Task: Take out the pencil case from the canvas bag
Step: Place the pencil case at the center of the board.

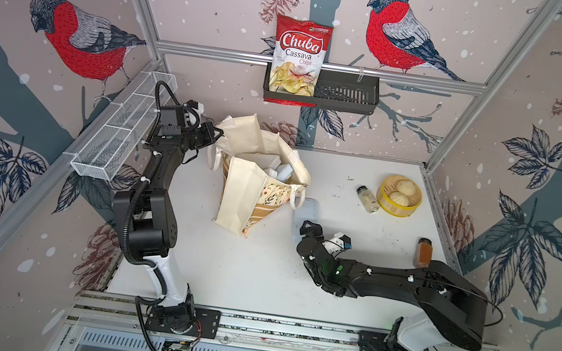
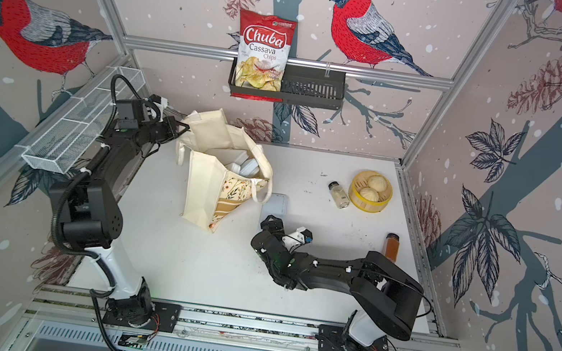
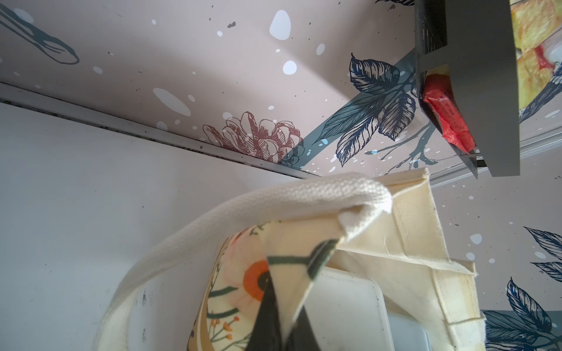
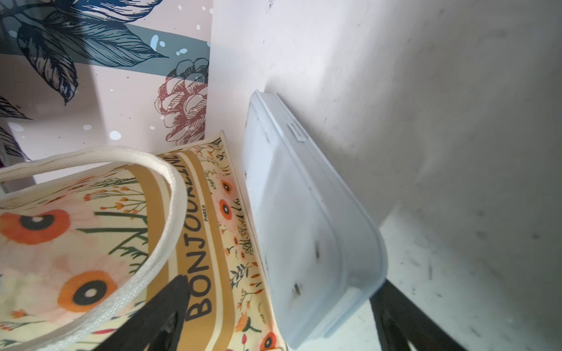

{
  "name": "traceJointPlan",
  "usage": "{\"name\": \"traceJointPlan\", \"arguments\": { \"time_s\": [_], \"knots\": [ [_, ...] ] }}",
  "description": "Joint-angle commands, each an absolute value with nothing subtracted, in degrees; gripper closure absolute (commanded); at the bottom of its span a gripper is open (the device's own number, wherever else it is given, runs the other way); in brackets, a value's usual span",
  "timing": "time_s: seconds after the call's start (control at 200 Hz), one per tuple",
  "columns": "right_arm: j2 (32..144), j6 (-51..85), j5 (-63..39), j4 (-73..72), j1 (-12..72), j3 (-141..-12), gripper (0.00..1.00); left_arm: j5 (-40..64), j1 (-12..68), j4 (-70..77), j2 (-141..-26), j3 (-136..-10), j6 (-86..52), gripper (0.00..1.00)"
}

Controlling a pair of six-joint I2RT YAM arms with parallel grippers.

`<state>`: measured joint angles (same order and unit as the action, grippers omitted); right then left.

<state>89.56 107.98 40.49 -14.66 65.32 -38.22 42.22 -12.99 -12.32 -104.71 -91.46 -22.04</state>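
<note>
Bird-papered walls (image 1: pixel 41 204), white table (image 1: pixel 257 274). Both top views: left arm (image 1: pixel 154 180) stretched back, left tool (image 1: pixel 220 132) pinching the rim of the standing canvas bag (image 1: pixel 239 193); right arm (image 1: pixel 388 279) folded low, right tool (image 1: pixel 307 225) at the pencil case (image 1: pixel 307 210), flat on the table beside the bag. Left wrist: white box (image 3: pixel 343 304) inside the bag. Right wrist: fingers (image 4: pixel 170 304) spread astride the case.

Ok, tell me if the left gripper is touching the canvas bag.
Touching. The left wrist view shows the left gripper shut on a fold of the canvas bag.
</note>
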Motion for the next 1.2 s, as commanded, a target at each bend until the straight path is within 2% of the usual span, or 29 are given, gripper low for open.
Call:
{"name": "traceJointPlan", "arguments": {
  "time_s": [0.0,0.335,0.67,0.986,1.086,1.196],
  "knots": [
    [88.85,108.1,40.49,-10.71,65.31,-37.71,0.04,44.43,-13.1,-11.87,-104.6,-91.32,-21.88,1.0],
    [87.56,104.4,40.43,-12.47,65.44,-37.5,0.03,44.3,-12.92,-11.82,-104.62,-91.24,-21.97,1.0],
    [84.67,100.89,43.63,-7.83,65.7,-38.21,0.04,44.08,-11.98,-12.0,-104.61,-91.27,-21.76,1.0],
    [73.37,82.81,49.68,-4.25,66.48,-38.73,0.08,42.77,-8.06,-13.58,-103.57,-91.83,-19.93,1.0],
    [68.04,73.02,52.33,-4.53,65.55,-39.93,0.13,43.34,-6.46,-14.02,-103.18,-92.27,-19.34,1.0],
    [63.65,61.17,50.84,-6.68,63.86,-42.47,0.22,45.04,-5.81,-13.54,-102.5,-92.38,-19.2,1.0]
  ]
}}
